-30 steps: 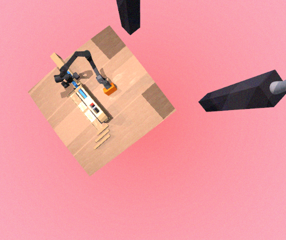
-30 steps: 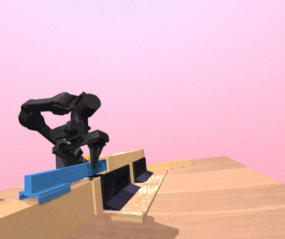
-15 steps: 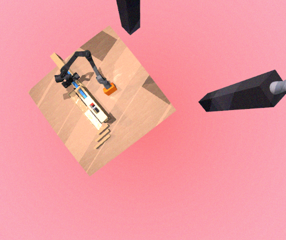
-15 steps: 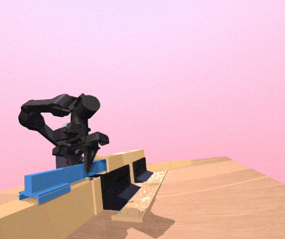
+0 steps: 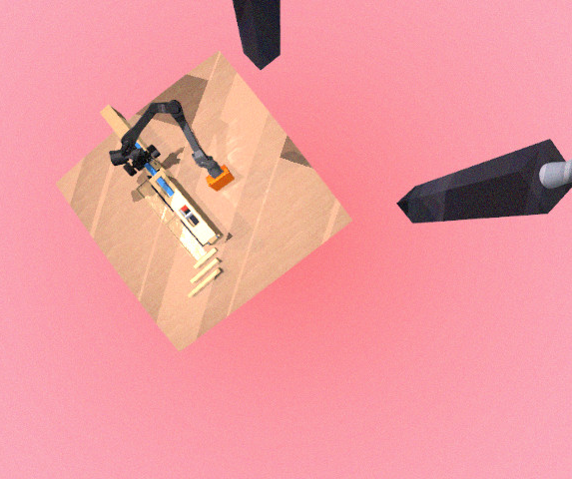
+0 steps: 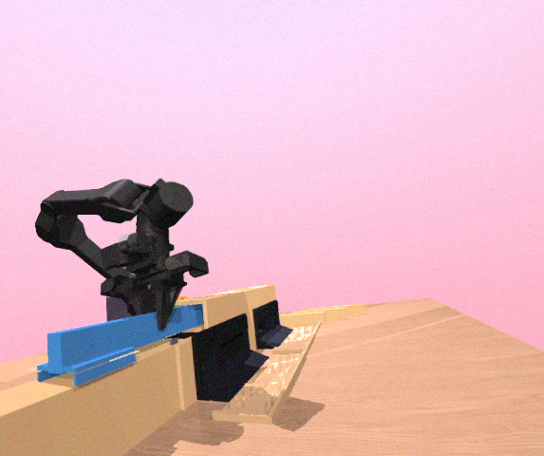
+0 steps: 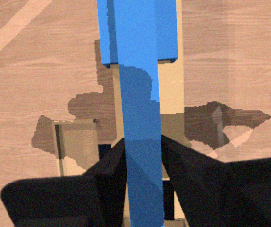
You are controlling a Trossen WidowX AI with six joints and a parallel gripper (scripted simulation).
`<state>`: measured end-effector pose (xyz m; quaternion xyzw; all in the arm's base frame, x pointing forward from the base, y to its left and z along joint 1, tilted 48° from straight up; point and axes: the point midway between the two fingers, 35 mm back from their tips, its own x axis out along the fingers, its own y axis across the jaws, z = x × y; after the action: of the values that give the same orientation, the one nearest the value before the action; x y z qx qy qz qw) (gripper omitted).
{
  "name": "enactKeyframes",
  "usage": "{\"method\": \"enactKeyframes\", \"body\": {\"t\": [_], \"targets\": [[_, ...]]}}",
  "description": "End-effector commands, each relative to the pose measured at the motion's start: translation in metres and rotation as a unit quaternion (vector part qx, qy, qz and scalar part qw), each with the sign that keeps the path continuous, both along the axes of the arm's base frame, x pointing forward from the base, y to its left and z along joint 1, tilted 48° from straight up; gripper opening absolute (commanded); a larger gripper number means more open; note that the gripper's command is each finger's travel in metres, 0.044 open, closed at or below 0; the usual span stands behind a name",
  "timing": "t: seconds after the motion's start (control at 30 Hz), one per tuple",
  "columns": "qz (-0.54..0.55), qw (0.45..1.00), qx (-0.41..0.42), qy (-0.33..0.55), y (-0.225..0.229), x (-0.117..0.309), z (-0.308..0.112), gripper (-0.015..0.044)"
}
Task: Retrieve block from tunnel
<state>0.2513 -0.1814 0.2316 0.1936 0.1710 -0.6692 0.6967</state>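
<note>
Currently: end effector (image 5: 140,161) (image 6: 148,321) (image 7: 143,141), pinching the blue handle (image 5: 163,184) (image 6: 109,335) (image 7: 140,109). Outstanding: block's removal from the covered tunnel (image 5: 204,231) (image 6: 226,310), then raising; handle protrudes from one end.

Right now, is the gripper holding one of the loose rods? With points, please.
No, the gripper (image 6: 151,318) (image 7: 143,141) is shut on the blue handle (image 6: 100,338) (image 7: 140,104), one finger on each side.
</note>
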Motion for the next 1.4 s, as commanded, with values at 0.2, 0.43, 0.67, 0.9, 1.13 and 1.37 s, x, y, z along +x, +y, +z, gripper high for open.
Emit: {"method": "enactKeyframes", "body": {"t": [0.2, 0.43, 0.67, 0.9, 1.13, 1.37], "targets": [[0.004, 1.0, 0.009, 0.0, 0.021, 0.002, -0.032, 0.0], [0.005, 1.0, 0.008, 0.0, 0.034, 0.0, -0.049, 0.0], [0.005, 1.0, 0.007, 0.0, 0.035, 0.0, -0.05, 0.0], [0.005, 1.0, 0.007, 0.0, 0.035, 0.0, -0.05, 0.0], [0.005, 1.0, 0.007, 0.0, 0.035, 0.0, -0.05, 0.0], [0.005, 1.0, 0.007, 0.0, 0.035, 0.0, -0.05, 0.0]]}}
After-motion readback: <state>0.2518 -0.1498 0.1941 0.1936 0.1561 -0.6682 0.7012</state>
